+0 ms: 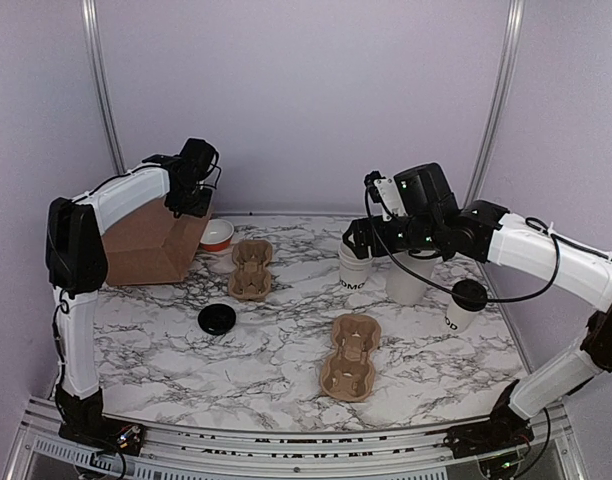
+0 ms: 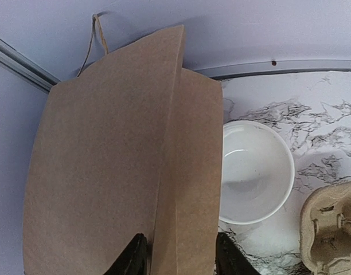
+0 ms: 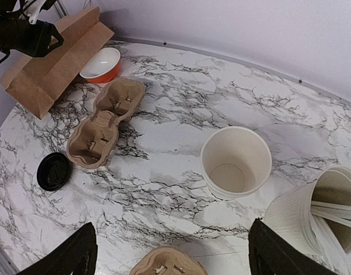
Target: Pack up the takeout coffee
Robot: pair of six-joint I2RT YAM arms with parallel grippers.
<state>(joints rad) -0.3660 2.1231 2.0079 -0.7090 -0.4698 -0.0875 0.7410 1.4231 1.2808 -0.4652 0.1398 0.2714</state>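
Both arms up: left arm point(image 1: 121, 195) and right arm point(image 1: 546, 255), white shells, chunky black joints. Black cable point(image 1: 506, 292) loops off the right one, green light point(image 1: 386, 186) near its black-fingered right gripper point(image 3: 172, 229).

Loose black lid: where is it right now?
In the top view the loose black lid lies flat on the marble table, on the left arm's side, beside the near end of the far-left cup carrier.

The marble-patterned table point(image 1: 286, 345) carries a brown paper bag point(image 1: 146, 245) at far left, a red bowl point(image 1: 217, 235) just beside it, a pulp carrier point(image 1: 252, 268) near the bowl, a second carrier point(image 1: 351, 357) nearer the front, a black lid point(image 1: 217, 319), and at right a white paper cup point(image 1: 353, 275), a taller tub point(image 1: 408, 282) and a lidded cup point(image 1: 464, 305).
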